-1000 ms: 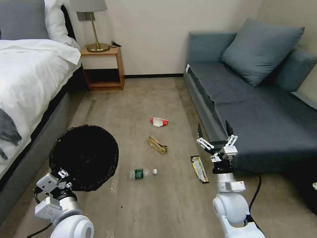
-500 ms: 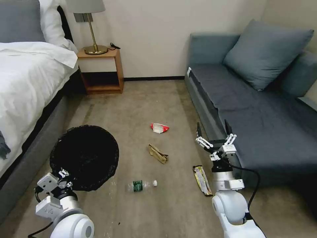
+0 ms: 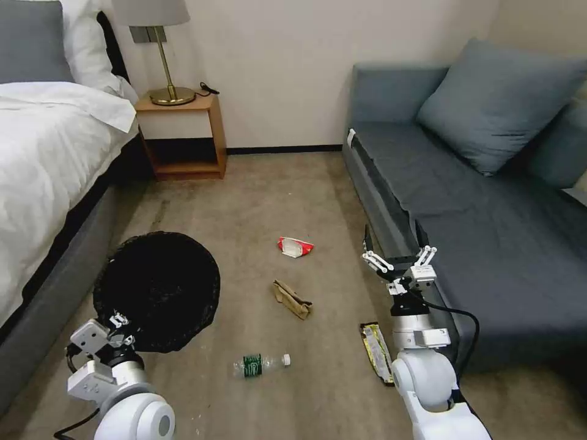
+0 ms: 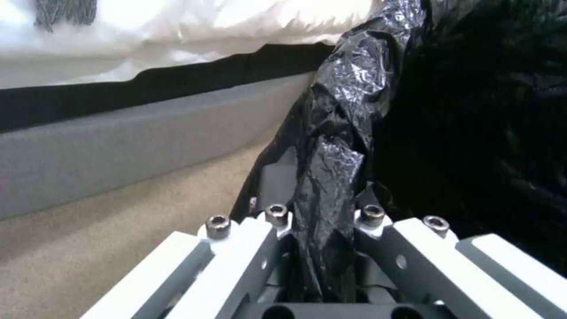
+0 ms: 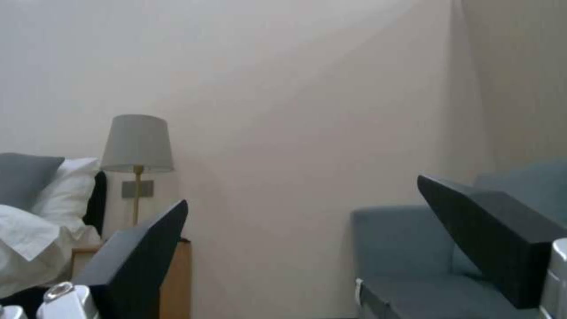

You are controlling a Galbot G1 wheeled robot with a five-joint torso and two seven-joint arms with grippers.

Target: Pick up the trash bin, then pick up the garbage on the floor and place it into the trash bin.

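Four litter pieces are spread across the floor in the lower middle of the head view: the red-and-white packet [image 3: 295, 246] farthest up, the crumpled brown paper bag [image 3: 291, 299] below it, the clear bottle [image 3: 260, 364] lower still, and the long snack wrapper [image 3: 376, 352] at lower right. Over the last second all four have slid down the frame, and the nightstand [image 3: 181, 135] and bed [image 3: 49, 159] have drifted left with them; since the whole picture shifted together, the robot is judged to have driven forward, not the litter to have moved. None of it has been collected yet.

The trash bin [image 3: 156, 290] is held off the floor at lower left, its black liner pinched at the rim between the closed jaws of the left gripper [image 4: 322, 226]. The right gripper [image 3: 400, 260] is carried raised beside the sofa [image 3: 477, 201], spread wide and empty. The wrapper now lies just beside and below that arm, the nearest piece; the bottle sits between the two arms.
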